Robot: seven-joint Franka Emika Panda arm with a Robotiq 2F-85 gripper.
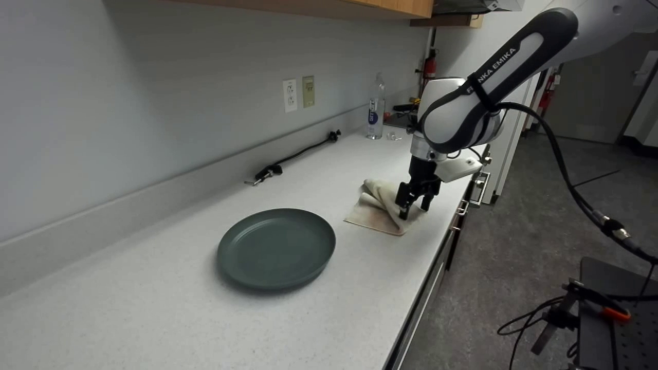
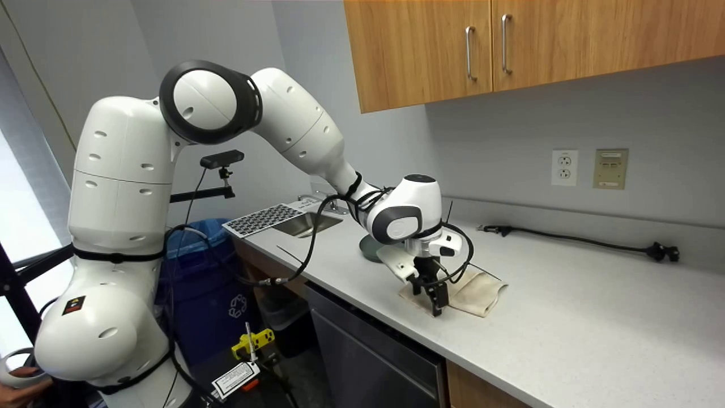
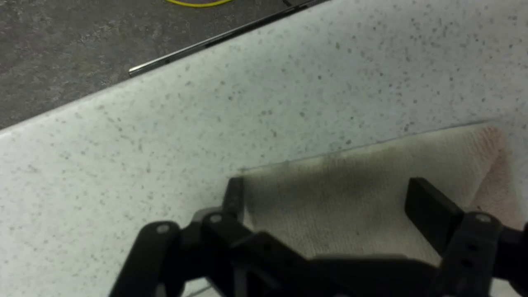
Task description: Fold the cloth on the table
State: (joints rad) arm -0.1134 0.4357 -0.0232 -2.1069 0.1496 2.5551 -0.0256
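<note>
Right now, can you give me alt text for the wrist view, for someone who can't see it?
An open black gripper hangs over a cream cloth, one finger by a corner of it, though contact is unclear. The cloth, reddish toward the picture's right, lies on a speckled white table. Gray floor shows past the table's edge, upper left.

Soft light leaves a diffuse shadow under the green plate point(image 1: 277, 249), and the wrist view is slightly blurred.

arm point(image 1: 514, 67): "F…NKA EMIKA" | blue bin point(image 2: 198, 317): recycling sign point(image 2: 238, 306) | bottle label point(image 1: 373, 113): illegible
</note>
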